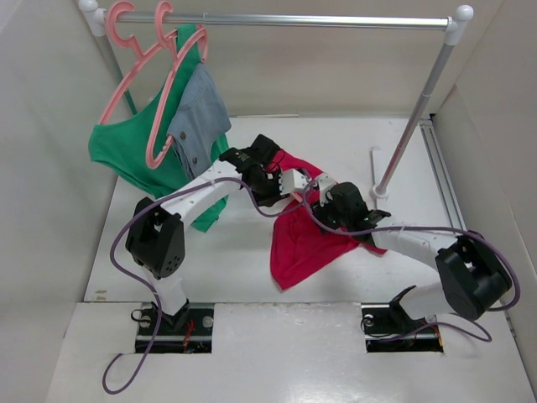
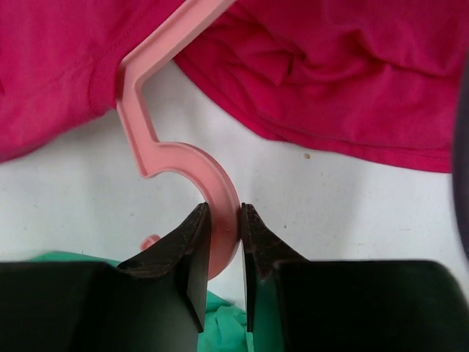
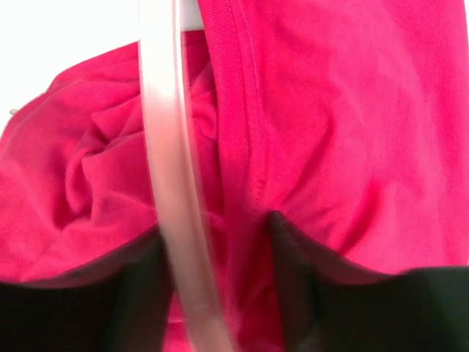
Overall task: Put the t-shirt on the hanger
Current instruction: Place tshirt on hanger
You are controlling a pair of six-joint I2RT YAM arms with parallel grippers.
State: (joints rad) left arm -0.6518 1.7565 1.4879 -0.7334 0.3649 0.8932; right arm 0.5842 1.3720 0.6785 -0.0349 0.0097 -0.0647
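Observation:
The crimson t-shirt [image 1: 306, 243] lies crumpled mid-table, partly raised between the two grippers. My left gripper [image 1: 281, 186] is shut on the curled hook of the salmon-pink hanger [image 2: 212, 183]. In the left wrist view the hook sits pinched between the jaws [image 2: 225, 220], and the hanger's neck runs up under the t-shirt [image 2: 330, 73]. My right gripper [image 1: 317, 197] is sunk in the red cloth [image 3: 352, 110]. Its jaws [image 3: 216, 224] stand partly closed on a fold of the hem. A blurred bar of the hanger [image 3: 168, 147] crosses in front of its left finger.
A metal rail [image 1: 285, 18] spans the back, with its right post [image 1: 411, 126] close behind my right arm. Two pink hangers [image 1: 138, 63] at the rail's left end carry a green garment [image 1: 126, 147] and a grey-blue one [image 1: 201, 113]. Green cloth [image 2: 227, 323] lies under my left gripper.

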